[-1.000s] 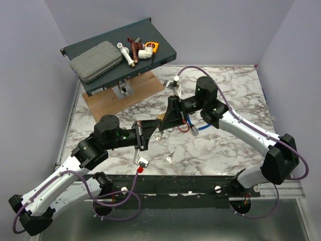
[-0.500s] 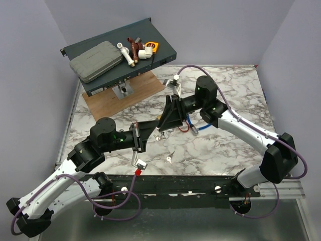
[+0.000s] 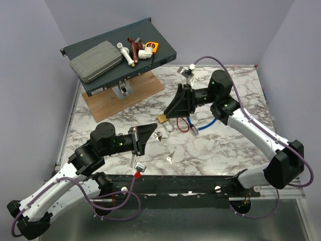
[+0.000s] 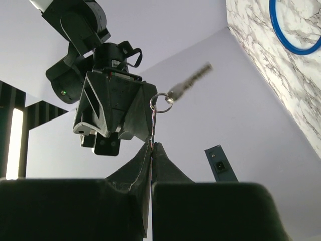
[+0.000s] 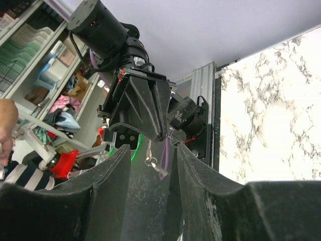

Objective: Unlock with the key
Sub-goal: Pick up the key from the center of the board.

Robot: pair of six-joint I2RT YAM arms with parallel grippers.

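White marble veined in grey covers the worktop [image 3: 235, 150]. Around the brass-yellow padlock [image 3: 163, 118]: a blue cable loop [image 3: 204, 126] and red wire [image 3: 183, 128] just beside it, a silver-grey key [image 3: 159, 135] near it, and beyond it a brown wooden board [image 3: 108, 103], dark slate panel [image 3: 163, 50] and grey case [image 3: 95, 61].

No lettering, brand, number or sign can be read in any view. At the far left, the grey case [image 3: 95, 61], the dark rack panel [image 3: 166, 54] and the yellow tape measure [image 3: 152, 46] show no legible marks.

Right claw [image 3: 168, 114] opened, backed away; left claw [image 3: 155, 127] drew back with key [image 4: 189, 82].
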